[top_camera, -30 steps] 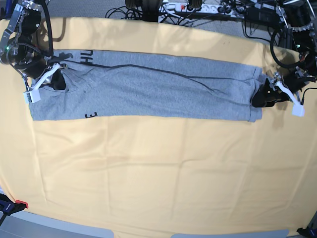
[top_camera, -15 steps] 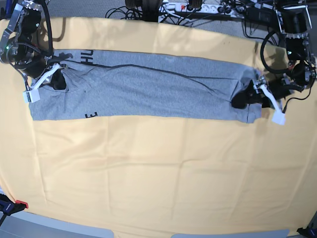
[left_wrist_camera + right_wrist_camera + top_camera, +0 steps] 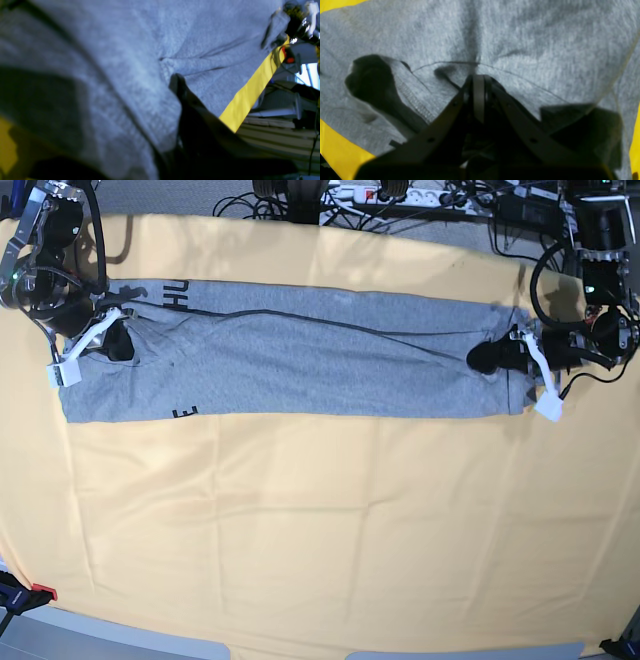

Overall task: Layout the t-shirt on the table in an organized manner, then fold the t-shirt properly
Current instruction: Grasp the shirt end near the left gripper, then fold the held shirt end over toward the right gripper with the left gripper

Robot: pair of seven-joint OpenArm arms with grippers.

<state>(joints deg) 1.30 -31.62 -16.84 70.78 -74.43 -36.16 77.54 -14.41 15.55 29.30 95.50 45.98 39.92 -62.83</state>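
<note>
Jaws, right gripper: pressed together on a pinch of grey fabric; in our right wrist view the two dark fingers meet at a point and creases radiate from it.
Jaws, left gripper: we cannot tell; in our left wrist view only one dark finger shows, lying against the cloth beside a small pucker.
T-shirt: folded into a long grey band lying flat across the far half of the table, running from 9 o'clock to 3 o'clock in our base view.
Lettering: black capitals show at the band's 9 o'clock end, some at the far edge and one at the near edge.
Right gripper, place: at the 9 o'clock end of the band, on the cloth.
Left gripper, place: at the 3 o'clock end, its dark tip on the cloth well inside the shirt's edge, its white part hanging just past the hem.
Seam line: a dark fold edge runs lengthwise along the band, nearer its far side.
Cables and power strip: at 12 o'clock, beyond the table edge.
</note>
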